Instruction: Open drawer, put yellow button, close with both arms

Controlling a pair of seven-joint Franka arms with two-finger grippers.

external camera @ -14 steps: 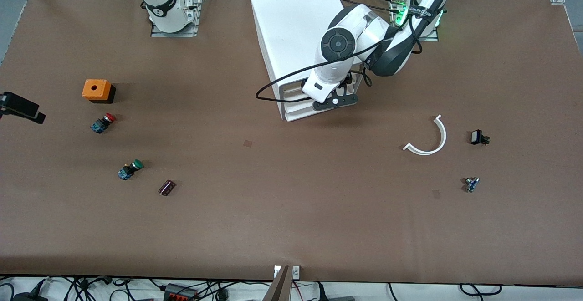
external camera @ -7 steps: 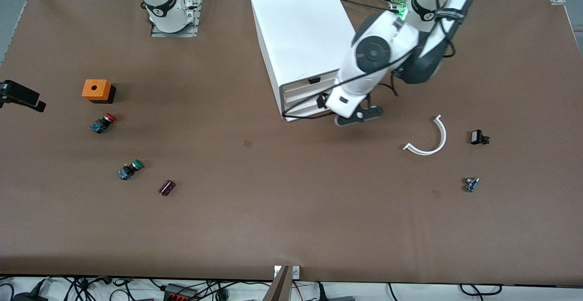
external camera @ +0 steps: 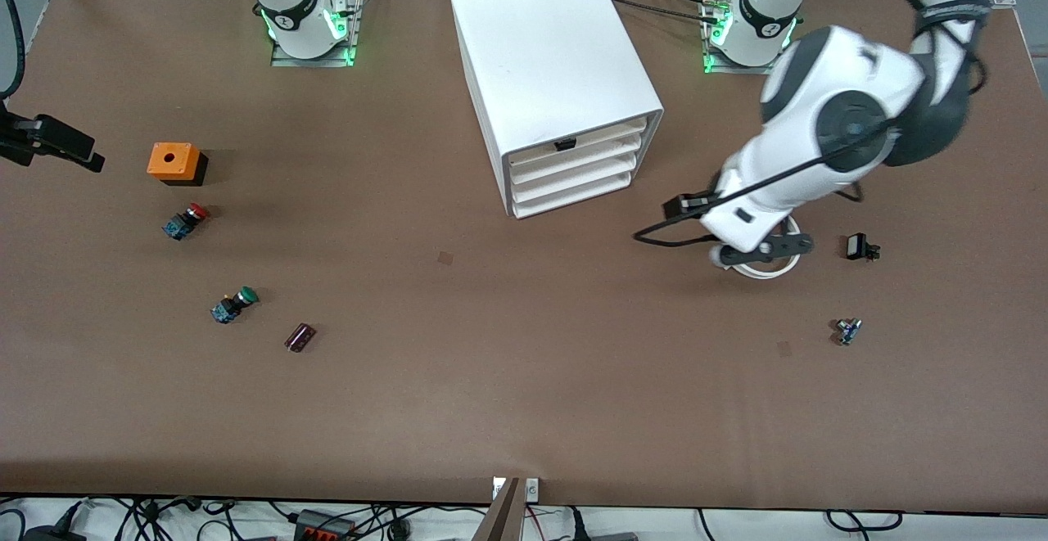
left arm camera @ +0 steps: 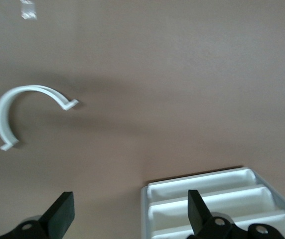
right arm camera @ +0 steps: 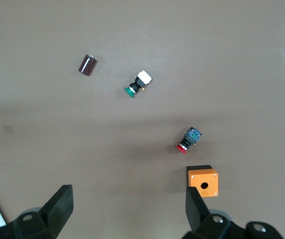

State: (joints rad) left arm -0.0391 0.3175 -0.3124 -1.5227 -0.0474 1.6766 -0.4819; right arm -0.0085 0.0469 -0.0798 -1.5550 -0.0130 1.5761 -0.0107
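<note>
The white cabinet (external camera: pixel 557 58) stands mid-table near the arms' bases. Its uppermost drawer (external camera: pixel 583 141) sits flush with the three lower ones and looks shut. The yellow button shows in no view. My left gripper (external camera: pixel 760 253) is open and empty, over a white curved strip (external camera: pixel 773 271), beside the cabinet toward the left arm's end. Its wrist view shows the open gripper (left arm camera: pixel 130 214), the strip (left arm camera: pixel 5 107) and the cabinet's drawer fronts (left arm camera: pixel 207 199). My right gripper (external camera: pixel 61 142) is open and empty, over the right arm's end of the table; it also shows in its wrist view (right arm camera: pixel 128 204).
An orange box (external camera: pixel 173 161) (right arm camera: pixel 203 180), a red-capped switch (external camera: pixel 185 221) (right arm camera: pixel 188 139), a green-capped switch (external camera: pixel 233 304) (right arm camera: pixel 137 83) and a dark cylinder (external camera: pixel 300 336) (right arm camera: pixel 87 64) lie toward the right arm's end. A small black part (external camera: pixel 860 246) and a small blue part (external camera: pixel 847 330) lie toward the left arm's end.
My left gripper has swung away from the front of the cabinet toward the left arm's end, to over the curved strip. The drawer fronts are now uncovered. My right gripper has shifted slightly.
</note>
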